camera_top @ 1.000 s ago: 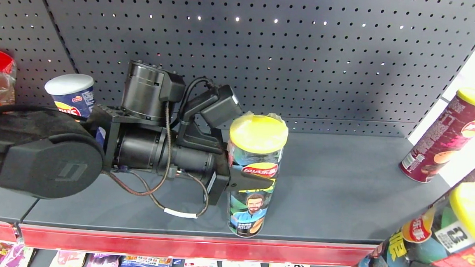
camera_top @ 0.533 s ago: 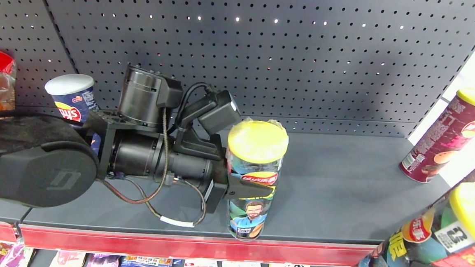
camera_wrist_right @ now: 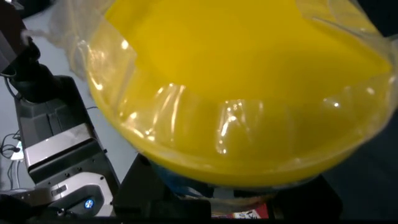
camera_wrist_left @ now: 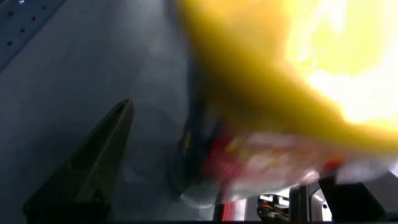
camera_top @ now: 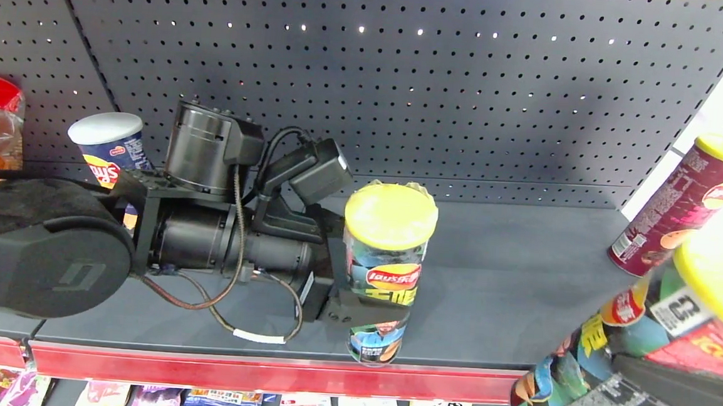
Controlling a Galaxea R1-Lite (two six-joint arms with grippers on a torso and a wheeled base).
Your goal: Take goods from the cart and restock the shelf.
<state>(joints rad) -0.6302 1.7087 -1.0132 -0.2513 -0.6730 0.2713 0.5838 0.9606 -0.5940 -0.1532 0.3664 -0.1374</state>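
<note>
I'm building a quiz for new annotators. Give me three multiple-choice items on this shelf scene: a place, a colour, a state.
1. Where does the yellow-lidded can at the left gripper stand? A) against the back panel B) near the shelf's front edge C) on the floor
2. What colour is the blue can's lid? A) white B) yellow C) red
3. The second can, at the right gripper, is: A) lying on the shelf B) standing on the shelf C) held off the shelf
Answers: 1 B, it stands just behind the red strip; 2 A, its top is white; 3 C, the fingers clamp it in the air.
</note>
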